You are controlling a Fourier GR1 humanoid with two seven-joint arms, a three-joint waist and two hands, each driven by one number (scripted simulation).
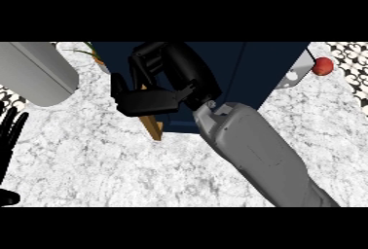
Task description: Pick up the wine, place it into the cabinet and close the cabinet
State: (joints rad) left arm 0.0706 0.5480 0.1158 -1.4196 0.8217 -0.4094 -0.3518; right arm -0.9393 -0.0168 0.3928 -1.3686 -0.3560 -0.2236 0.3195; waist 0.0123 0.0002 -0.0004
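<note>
No wine bottle shows in the head view. The dark blue cabinet (251, 68) fills the upper middle. Its door stands ajar, and the door's wood-coloured edge (154, 127) sticks out toward me. My right hand (155, 102) is up against that door at the cabinet's front, reaching in from the lower right on the grey forearm. Its fingers (147, 56) are loosely bent, and the door's edge runs between them and the thumb. At the left edge my left hand (10, 138) rests open with its fingers up.
A large grey cylinder (36, 73) lies at the upper left on the white marble counter (108, 170). A red round fruit (323, 66) sits to the right of the cabinet. Some green leaves (92, 50) show behind the cabinet's left corner.
</note>
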